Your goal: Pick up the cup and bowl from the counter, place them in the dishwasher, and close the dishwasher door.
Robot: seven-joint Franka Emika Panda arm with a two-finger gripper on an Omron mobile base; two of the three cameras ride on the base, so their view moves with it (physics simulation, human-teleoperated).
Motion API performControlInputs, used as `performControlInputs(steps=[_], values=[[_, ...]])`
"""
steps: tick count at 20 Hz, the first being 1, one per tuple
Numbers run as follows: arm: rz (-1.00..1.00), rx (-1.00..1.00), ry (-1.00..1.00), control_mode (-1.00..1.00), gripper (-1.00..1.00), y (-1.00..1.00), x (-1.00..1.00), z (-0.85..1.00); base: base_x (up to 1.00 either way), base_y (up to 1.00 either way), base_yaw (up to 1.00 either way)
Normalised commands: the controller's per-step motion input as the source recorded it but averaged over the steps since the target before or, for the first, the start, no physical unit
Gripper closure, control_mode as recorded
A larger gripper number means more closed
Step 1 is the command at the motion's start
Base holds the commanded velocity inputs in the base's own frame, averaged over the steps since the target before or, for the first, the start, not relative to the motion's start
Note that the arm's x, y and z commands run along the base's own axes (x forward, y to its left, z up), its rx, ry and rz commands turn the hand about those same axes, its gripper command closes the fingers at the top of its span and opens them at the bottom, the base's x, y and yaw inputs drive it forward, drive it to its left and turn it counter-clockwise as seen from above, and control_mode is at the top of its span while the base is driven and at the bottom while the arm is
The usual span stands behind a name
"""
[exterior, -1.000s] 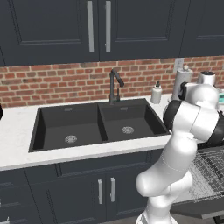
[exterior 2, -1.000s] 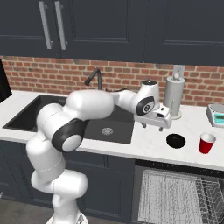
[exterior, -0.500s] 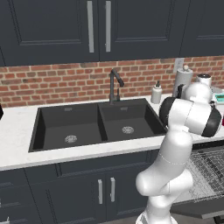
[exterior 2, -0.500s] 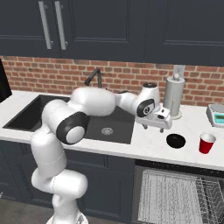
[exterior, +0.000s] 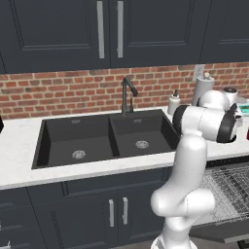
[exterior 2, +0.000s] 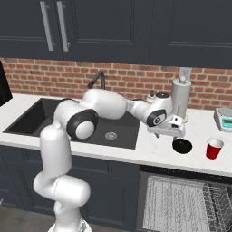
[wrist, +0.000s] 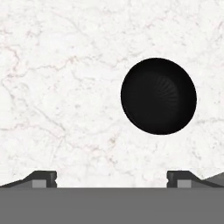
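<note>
gripper [exterior 2: 174, 135]: sits centre-right of the right base view, pointing down at the counter [exterior 2: 149, 152]. Over the last second the arm crept right, so the hand is now closer to the bowl.

jaws: spread wide with nothing between them. In the hand view both tips poke up at the bottom edge, far apart.

bowl [wrist: 158, 96]: black, right of centre in the hand view and above the right tip, so not lined up between the fingers yet. In the right base view it's on the counter just beside the gripper, lower right of it [exterior 2: 182, 146].

cup [exterior 2: 213, 148]: red, further right on the counter, near the bowl but apart from it. Untouched.

dishwasher: door looks dropped open, and the grey rack [exterior 2: 181, 206] is pulled out along the bottom right of the right base view. Nothing in it that I can see.

what it means: I'd say we're early, in the approach for the bowl grab. It probably needs a bit more shift toward the bowl, then a drop over the rim.
</note>
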Motion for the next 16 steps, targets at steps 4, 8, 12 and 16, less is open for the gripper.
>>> performControlInputs(steps=[4, 8, 12, 16], values=[[0.01, 0.0, 0.01, -1.0, -1.0, -0.12, 0.02, -0.16, 0.0, 0.0, 0.0], [0.02, 0.0, 0.01, -1.0, -1.0, -0.1, 0.11, -0.1, 0.0, 0.0, 0.0], [0.01, 0.0, 0.0, -1.0, -1.0, -0.13, 0.16, -0.12, 0.0, 0.0, 0.0], [0.02, -0.01, 0.0, -1.0, -1.0, -0.09, 0.19, -0.11, 0.0, 0.0, 0.0]])
